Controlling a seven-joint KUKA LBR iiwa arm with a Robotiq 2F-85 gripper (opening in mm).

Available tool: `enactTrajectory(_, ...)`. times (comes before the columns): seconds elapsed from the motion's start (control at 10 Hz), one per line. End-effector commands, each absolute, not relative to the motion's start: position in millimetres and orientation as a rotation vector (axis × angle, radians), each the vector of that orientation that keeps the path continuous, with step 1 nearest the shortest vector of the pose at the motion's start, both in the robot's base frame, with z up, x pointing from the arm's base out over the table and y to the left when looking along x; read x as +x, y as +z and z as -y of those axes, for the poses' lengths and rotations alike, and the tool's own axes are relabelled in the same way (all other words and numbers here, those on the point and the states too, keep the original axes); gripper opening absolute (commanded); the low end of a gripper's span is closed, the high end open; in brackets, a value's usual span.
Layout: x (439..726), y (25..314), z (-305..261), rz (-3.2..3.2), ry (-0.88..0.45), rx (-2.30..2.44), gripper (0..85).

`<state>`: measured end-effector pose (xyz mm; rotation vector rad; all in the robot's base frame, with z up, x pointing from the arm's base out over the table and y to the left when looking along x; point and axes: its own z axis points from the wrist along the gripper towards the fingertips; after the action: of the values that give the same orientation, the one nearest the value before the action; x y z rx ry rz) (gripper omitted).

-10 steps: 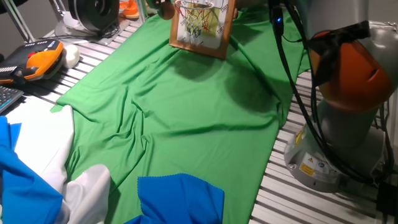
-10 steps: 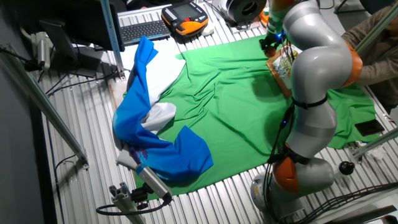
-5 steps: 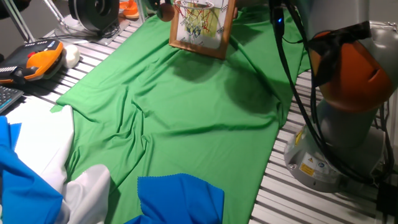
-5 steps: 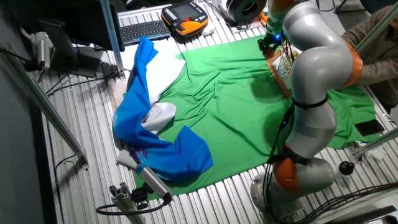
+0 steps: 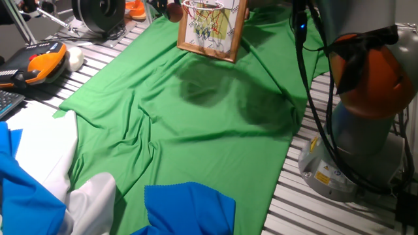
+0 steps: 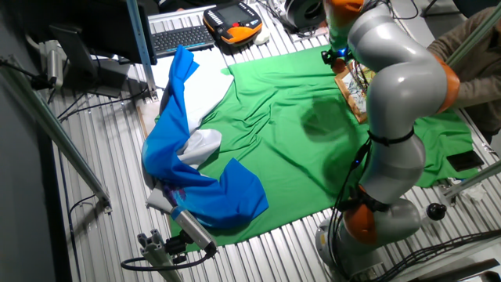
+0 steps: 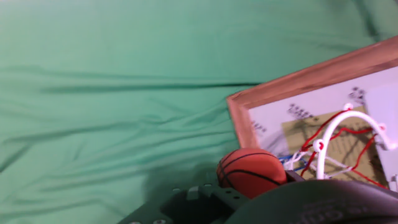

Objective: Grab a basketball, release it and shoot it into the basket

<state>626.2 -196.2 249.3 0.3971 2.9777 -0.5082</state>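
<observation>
The basketball is a tiny orange ball with dark lines, held high at the top edge just left of the basket's rim. The basket's wooden-framed backboard stands on the green cloth. My gripper is shut on the ball. In the hand view the ball sits between my dark fingers, close to the white-and-orange rim and the wooden frame. In the other fixed view my gripper is beside the backboard; the ball is too small to make out there.
An orange-and-black device and a white ball lie at the left. Blue cloth and white cloth lie in front. The robot base stands at the right. A keyboard lies beyond the cloth.
The arm has swung a little; its shadow on the green cloth has spread to the left. The ball stays in the gripper beside the rim.
</observation>
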Motion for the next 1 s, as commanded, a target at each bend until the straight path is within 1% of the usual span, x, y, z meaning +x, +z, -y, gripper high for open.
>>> enactTrajectory(0.0,626.0,249.1,196.9,-2.980,-0.534,0.396,0.0)
enactTrajectory(0.2,625.5,252.6,197.6,-3.035,-0.566,0.392,0.0)
enactTrajectory(0.4,617.9,291.4,210.5,-3.088,-0.539,0.382,0.0)
enactTrajectory(0.6,613.5,321.3,232.5,-3.126,-0.544,0.331,0.0)
enactTrajectory(0.9,612.0,341.6,272.9,-3.172,-0.486,0.233,0.0)
